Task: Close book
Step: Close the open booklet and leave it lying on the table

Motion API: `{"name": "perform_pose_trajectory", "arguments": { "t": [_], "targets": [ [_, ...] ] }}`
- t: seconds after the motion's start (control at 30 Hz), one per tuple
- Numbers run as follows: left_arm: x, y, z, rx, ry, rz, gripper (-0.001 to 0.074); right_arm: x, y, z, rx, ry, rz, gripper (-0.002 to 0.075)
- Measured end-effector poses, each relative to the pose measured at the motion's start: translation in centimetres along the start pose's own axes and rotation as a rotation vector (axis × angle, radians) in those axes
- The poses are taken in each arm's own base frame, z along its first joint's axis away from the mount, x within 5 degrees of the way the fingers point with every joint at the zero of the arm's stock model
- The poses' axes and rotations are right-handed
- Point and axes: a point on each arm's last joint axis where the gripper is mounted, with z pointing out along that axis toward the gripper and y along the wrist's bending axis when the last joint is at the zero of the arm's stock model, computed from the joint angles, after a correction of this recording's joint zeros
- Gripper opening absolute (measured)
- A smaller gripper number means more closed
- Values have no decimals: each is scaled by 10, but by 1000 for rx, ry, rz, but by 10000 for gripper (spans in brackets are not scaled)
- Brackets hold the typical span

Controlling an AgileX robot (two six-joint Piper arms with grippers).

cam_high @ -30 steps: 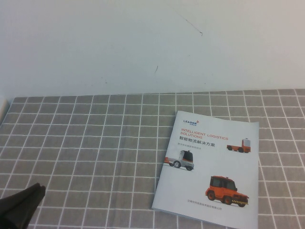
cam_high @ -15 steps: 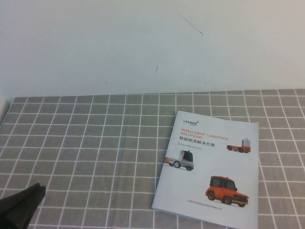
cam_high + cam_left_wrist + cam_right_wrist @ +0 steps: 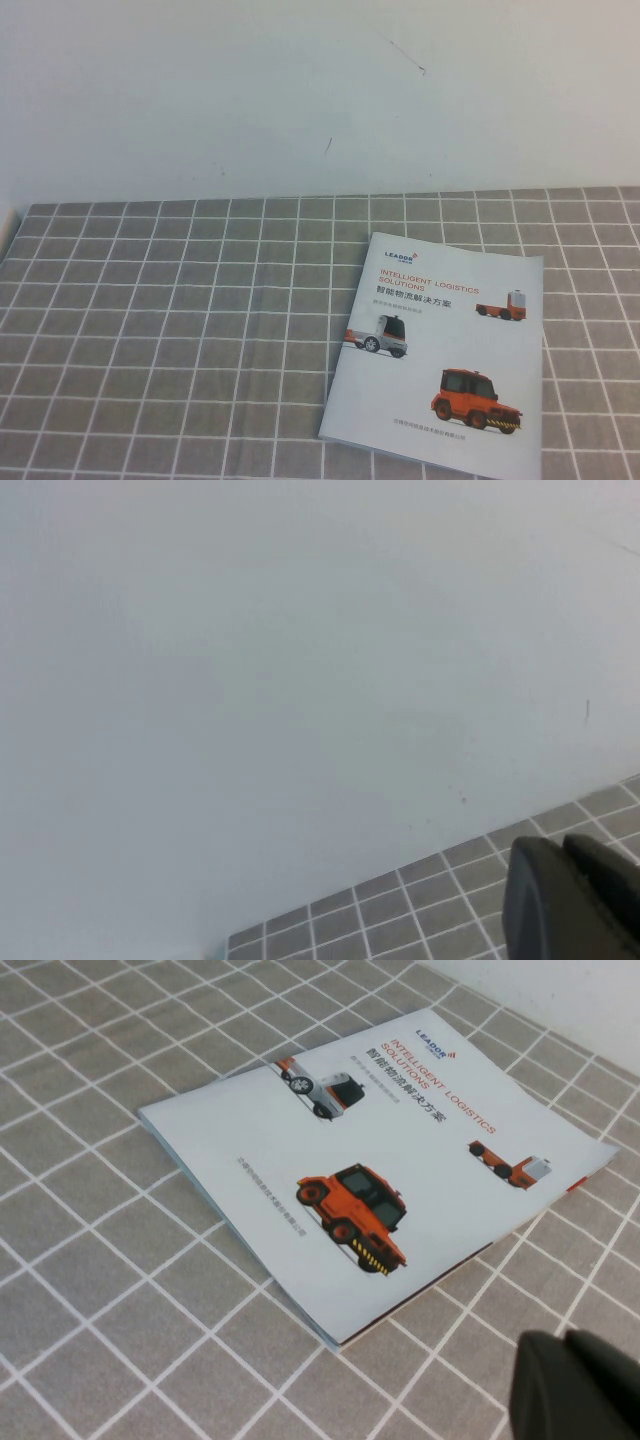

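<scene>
Closed book (image 3: 440, 350): a thin, glossy white rectangle, cover up with printed orange vehicles, lying flat and slightly skewed on the grey tablecloth (image 3: 180, 320) with white grid lines, toward the surface's near right corner. My left gripper (image 3: 565, 858), dark and rounded, faces the plain white wall (image 3: 300, 680), jaws together. My right gripper (image 3: 565, 1338), jaws likewise together, hangs near the book's edge, clear of it.

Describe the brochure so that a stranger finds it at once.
On the grey checked tablecloth, toward the robot's right, lies a closed brochure. The right gripper hovers near it; the left gripper faces the wall. The brochure's white cover shows orange vehicles.
</scene>
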Motion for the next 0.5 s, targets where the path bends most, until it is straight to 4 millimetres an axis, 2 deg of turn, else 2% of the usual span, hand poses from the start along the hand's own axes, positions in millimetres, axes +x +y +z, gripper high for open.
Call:
{"name": "perform_pose_trajectory", "arguments": {
  "t": [0.37, 0.5],
  "targets": [
    [32, 1, -5, -105, 15, 34, -3, 0, 0, 0, 0, 0, 0, -3],
    [38, 0, -6, -115, -5, 24, -3, 0, 0, 0, 0, 0, 0, -3]
  ]
}}
